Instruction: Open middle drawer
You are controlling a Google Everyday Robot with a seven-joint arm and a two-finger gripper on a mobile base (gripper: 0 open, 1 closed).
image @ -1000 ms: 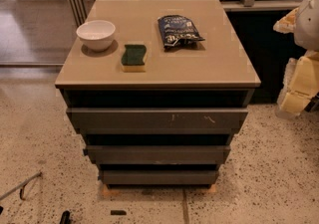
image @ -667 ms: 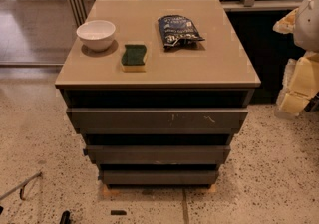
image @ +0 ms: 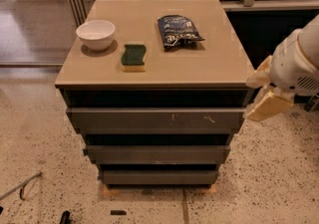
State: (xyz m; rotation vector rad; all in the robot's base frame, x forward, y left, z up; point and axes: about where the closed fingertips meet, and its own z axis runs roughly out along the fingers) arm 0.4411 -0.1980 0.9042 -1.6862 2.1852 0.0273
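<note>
The cabinet point(image: 154, 71) has three dark grey handleless drawer fronts. The middle drawer point(image: 157, 154) is plain and shut, between the top front with pale scratches point(image: 157, 118) and the shortest bottom front point(image: 159, 176). My gripper point(image: 264, 91), white with beige fingers point(image: 269, 106), hangs in the air just off the cabinet's right front corner, level with the top front. It is open and empty, above and to the right of the middle drawer, touching nothing.
On the cabinet top sit a white bowl point(image: 95, 34), a green-and-yellow sponge point(image: 134, 56) and a dark snack bag point(image: 177, 31). Speckled floor surrounds the cabinet. A dark shelf unit point(image: 249, 34) stands behind on the right.
My arm and gripper have moved left and down, closer to the cabinet's right front corner. The drawers and the things on top have not moved.
</note>
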